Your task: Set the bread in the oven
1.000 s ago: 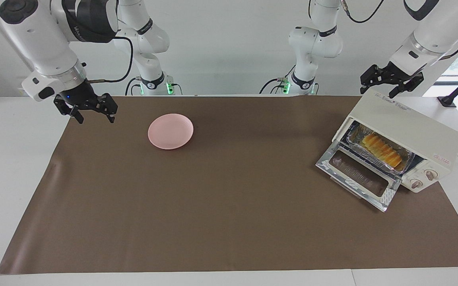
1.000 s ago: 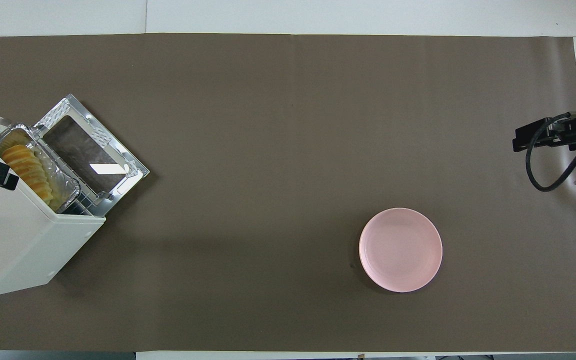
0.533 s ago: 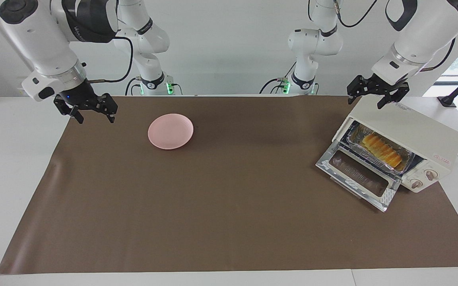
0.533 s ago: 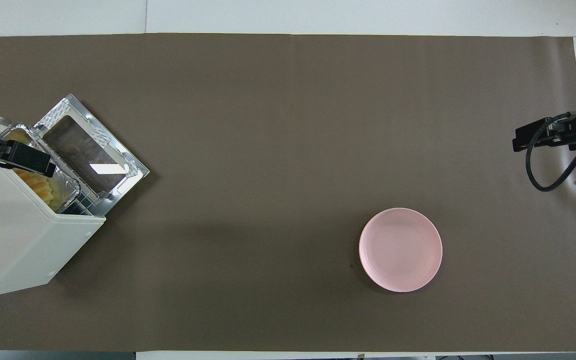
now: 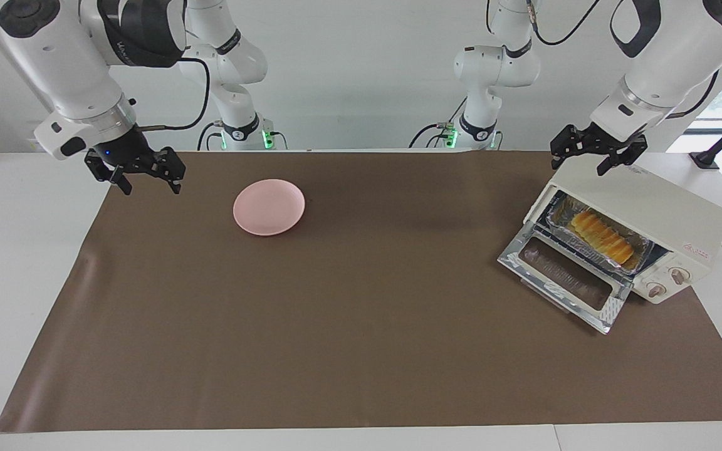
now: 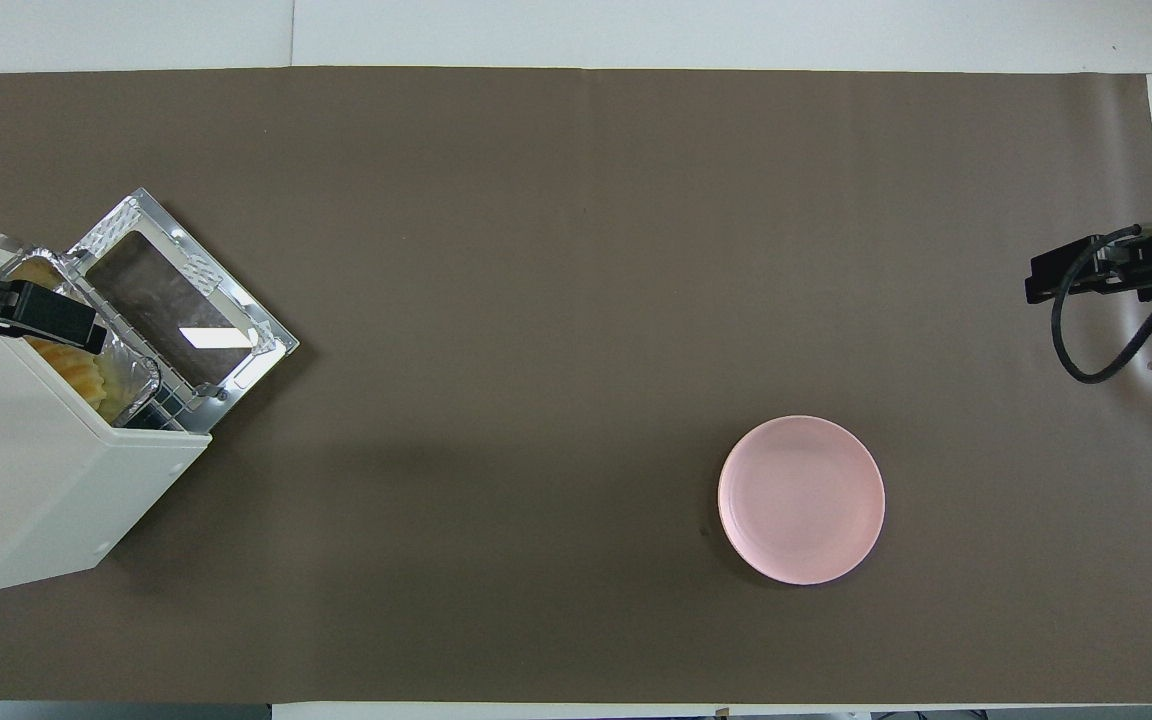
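— So where does your bread [image 5: 603, 237] sit?
— Inside the open oven [image 5: 643, 220], in its foil tray [image 5: 643, 250], at the table's corner by the left arm.
— And your end effectors?
— Both spread, empty: left end effector [image 5: 594, 155] over the oven's top, right end effector [image 5: 137, 173] waiting at the table's edge.

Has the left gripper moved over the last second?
Yes. The left gripper has shifted along the oven top toward the table's middle, now over its door-side corner.
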Tool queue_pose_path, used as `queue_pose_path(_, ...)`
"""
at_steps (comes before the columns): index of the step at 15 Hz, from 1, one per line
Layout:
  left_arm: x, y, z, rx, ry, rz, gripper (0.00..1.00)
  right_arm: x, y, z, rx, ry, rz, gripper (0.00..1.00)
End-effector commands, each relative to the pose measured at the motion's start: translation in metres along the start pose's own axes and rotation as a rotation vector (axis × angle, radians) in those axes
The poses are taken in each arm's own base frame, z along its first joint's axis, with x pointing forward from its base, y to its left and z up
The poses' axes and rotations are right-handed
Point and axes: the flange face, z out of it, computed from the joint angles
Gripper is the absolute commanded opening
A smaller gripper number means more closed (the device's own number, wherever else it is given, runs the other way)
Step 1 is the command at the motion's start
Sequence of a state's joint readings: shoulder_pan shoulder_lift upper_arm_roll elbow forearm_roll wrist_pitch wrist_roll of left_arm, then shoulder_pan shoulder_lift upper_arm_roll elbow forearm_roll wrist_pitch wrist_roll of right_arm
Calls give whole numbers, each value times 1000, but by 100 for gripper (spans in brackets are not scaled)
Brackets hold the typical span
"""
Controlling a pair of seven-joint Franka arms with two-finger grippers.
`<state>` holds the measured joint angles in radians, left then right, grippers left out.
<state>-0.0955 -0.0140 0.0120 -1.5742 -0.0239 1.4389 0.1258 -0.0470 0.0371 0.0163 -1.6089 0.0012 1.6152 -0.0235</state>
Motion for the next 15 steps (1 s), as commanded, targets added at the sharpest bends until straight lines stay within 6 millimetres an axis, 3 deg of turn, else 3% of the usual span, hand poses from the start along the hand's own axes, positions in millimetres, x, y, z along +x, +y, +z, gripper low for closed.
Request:
queue_pose_path(1, -9, -5, 2, 21, 13, -22, 100, -3, 1, -4, 16, -6, 18, 100)
queue_pose_path(5, -6, -15, 5, 15, 13, -40, 100, -3, 0, -4, 16, -6, 16, 100)
queue_pose_path(15, -5, -7, 4, 18, 17, -29, 100, -3, 1, -4, 16, -6, 18, 100)
